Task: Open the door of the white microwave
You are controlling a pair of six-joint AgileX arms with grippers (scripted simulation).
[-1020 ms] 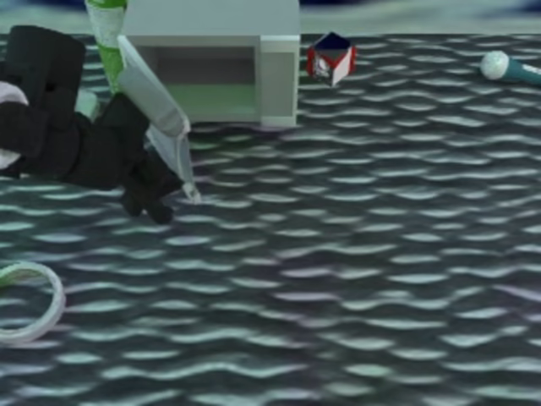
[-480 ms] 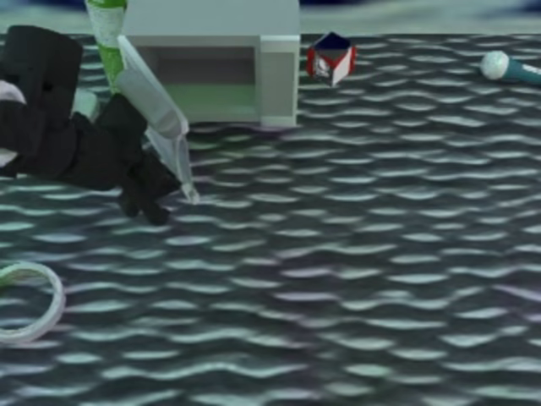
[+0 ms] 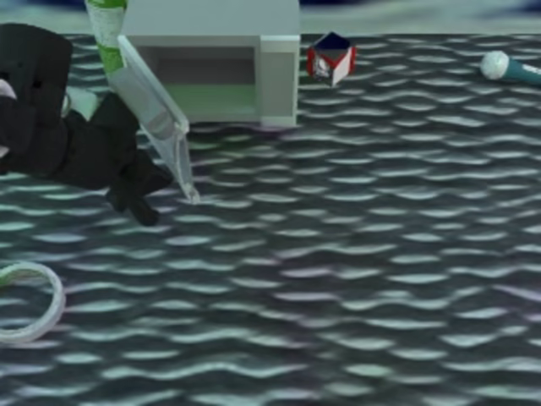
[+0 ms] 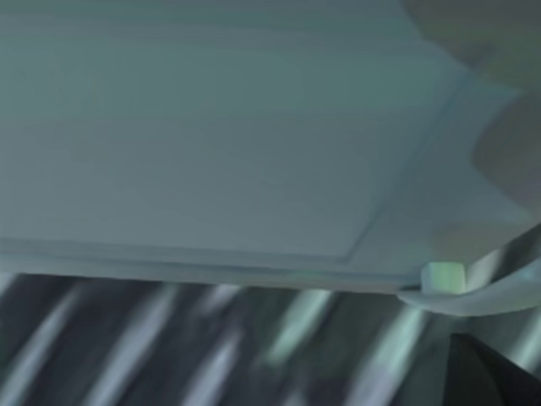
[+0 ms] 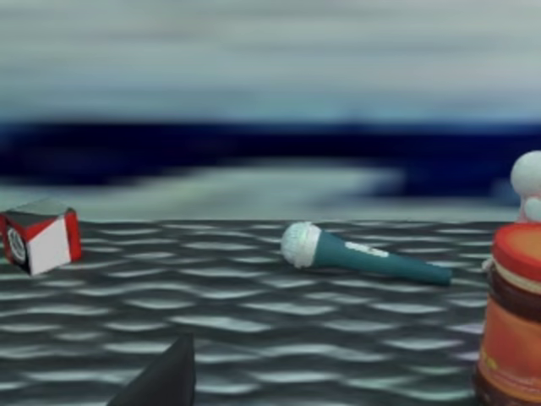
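Left gripper (image 3: 145,196) seemingly behind open door (image 3: 156,110), fingers visible.

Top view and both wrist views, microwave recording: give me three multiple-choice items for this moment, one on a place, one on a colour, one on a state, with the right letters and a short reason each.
1. Where on the table does the white microwave stand?
A. far edge, left of the middle
B. near edge, right corner
C. dead centre

2. What colour is the handle of the microphone?
A. yellow
B. teal
C. pink

3. How does the door stand?
A. shut flat against the front
B. swung wide open
C. lifted off and lying on the table

Key: 1 A, the top view shows it at the far edge, left of the middle. 2 B, the right wrist view shows a teal handle with a white head. 3 B, the door angles out toward the left gripper and the greenish floor inside is bared.
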